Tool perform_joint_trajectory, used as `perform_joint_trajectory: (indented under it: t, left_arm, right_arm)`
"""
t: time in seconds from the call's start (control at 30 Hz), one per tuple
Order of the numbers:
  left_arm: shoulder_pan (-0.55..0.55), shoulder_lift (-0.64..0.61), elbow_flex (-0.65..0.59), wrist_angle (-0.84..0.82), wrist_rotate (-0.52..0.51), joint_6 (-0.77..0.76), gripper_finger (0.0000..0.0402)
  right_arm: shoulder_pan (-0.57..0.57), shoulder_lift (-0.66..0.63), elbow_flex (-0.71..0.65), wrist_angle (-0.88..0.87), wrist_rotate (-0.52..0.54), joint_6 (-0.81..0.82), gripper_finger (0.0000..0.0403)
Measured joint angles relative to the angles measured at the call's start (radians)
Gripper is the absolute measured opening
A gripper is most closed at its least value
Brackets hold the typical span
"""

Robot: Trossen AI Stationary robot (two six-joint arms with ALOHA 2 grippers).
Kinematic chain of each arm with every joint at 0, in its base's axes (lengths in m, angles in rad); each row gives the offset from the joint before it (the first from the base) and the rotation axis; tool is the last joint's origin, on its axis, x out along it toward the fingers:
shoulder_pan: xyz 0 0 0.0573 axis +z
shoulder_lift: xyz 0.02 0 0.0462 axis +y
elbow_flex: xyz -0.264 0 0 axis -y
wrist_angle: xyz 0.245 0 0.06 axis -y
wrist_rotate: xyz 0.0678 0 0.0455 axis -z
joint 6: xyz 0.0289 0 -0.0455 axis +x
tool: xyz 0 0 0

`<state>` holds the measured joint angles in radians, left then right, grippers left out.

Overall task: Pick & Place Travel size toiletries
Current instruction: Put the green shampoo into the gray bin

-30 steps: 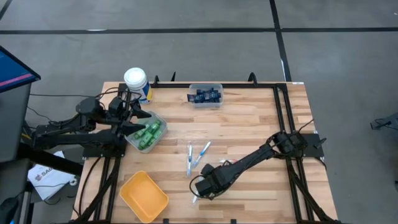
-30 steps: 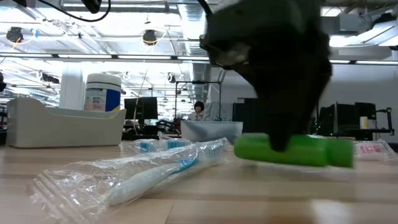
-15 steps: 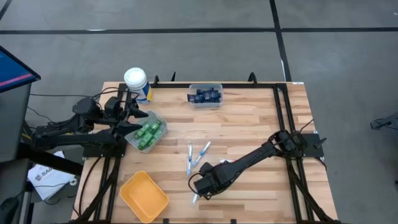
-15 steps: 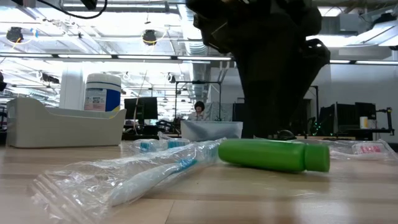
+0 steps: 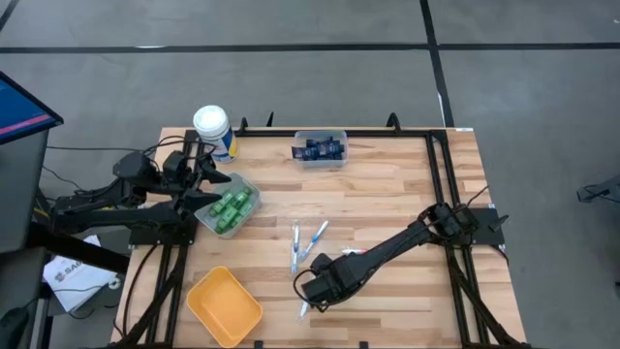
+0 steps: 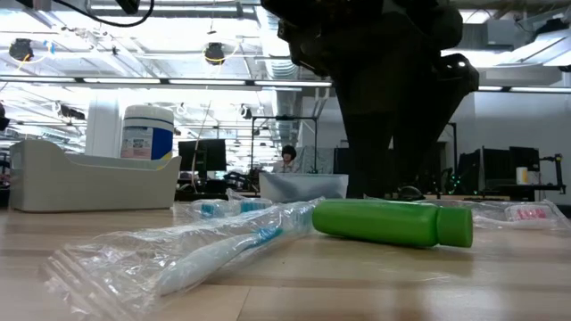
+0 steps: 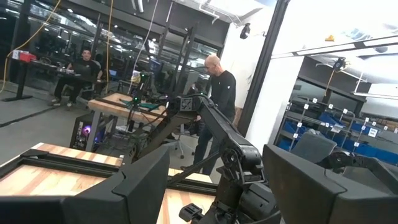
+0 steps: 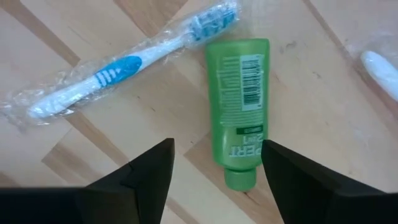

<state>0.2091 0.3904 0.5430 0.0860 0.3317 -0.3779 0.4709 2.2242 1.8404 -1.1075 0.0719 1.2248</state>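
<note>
A bright green bottle (image 8: pixel 239 112) lies on its side on the wooden table (image 5: pixel 387 199) near the front edge, its flat end by the head of a wrapped white-blue toothbrush (image 8: pixel 124 65). My right gripper (image 8: pixel 214 168) hangs open just above it, pointing down, with a finger on either side of the cap end and clear of it. In the high view this gripper (image 5: pixel 315 289) hides the bottle. Two more toothbrushes (image 5: pixel 305 242) lie behind it. My left gripper (image 5: pixel 205 179) waits open over the grey bin (image 5: pixel 211 221) of green bottles.
A clear bin (image 5: pixel 320 147) with navy tubes stands at the far edge, a white canister (image 5: pixel 211 126) at the far left corner and a yellow bin (image 5: pixel 223 305) at the near left. People stand in the room beyond the table.
My right gripper has opened, let go of the green bottle and risen a little. The bottle, which was between the fingers, now lies on its side on the table.
</note>
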Motion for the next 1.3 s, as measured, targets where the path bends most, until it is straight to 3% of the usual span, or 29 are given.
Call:
perform_joint_trajectory:
  t: [0.4, 0.77, 1.3]
  left_arm:
    - [0.0, 0.0, 0.0, 0.0, 0.001, -0.01, 0.0255]
    - [0.0, 0.0, 0.0, -0.002, 0.001, -0.011, 0.0255]
    - [0.0, 0.0, 0.0, -0.004, 0.002, 0.007, 0.0255]
  right_arm:
    - [-0.01, 0.006, -0.004, 0.022, 0.005, -0.037, 0.0235]
    - [-0.009, 0.007, -0.102, 0.079, 0.002, -0.132, 0.0234]
    - [-0.01, 0.0, -0.179, 0.15, -0.037, -0.156, 0.0196]
